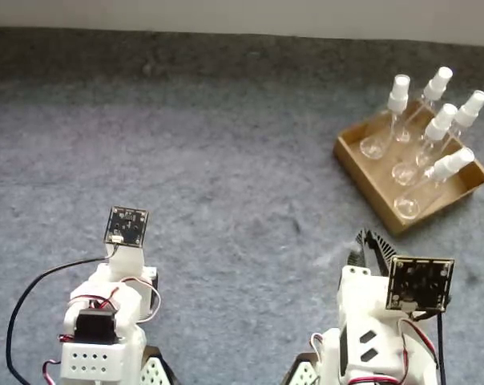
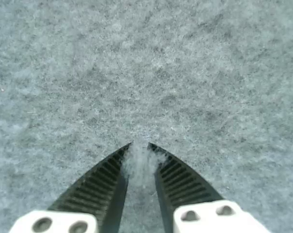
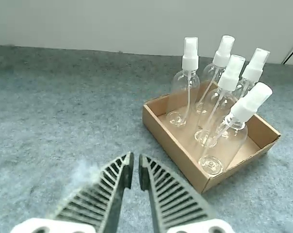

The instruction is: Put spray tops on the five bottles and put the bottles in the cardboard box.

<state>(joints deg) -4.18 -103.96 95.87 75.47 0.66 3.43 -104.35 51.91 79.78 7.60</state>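
The grey felt table cover (image 1: 226, 144) spreads under both my arms. On it sits the cardboard box (image 1: 364, 188), a shallow open tray at the far right of the table. It lies ahead of my right gripper (image 3: 136, 162) and a little to its right, and well apart from my left gripper (image 2: 139, 145), so my right arm is plainly the nearer one.

All five clear bottles (image 3: 214, 111) stand inside the box, packed close together with their long axes up. Each carries a white spray top (image 1: 441, 120).

My right gripper hangs near the box's nearer corner without touching it, its toothed jaws drawn almost together on nothing. My left gripper points down at bare felt, with its jaws just as narrow and empty.

Judging by this, capping and boxing look finished. I see nothing that calls for another grasp.
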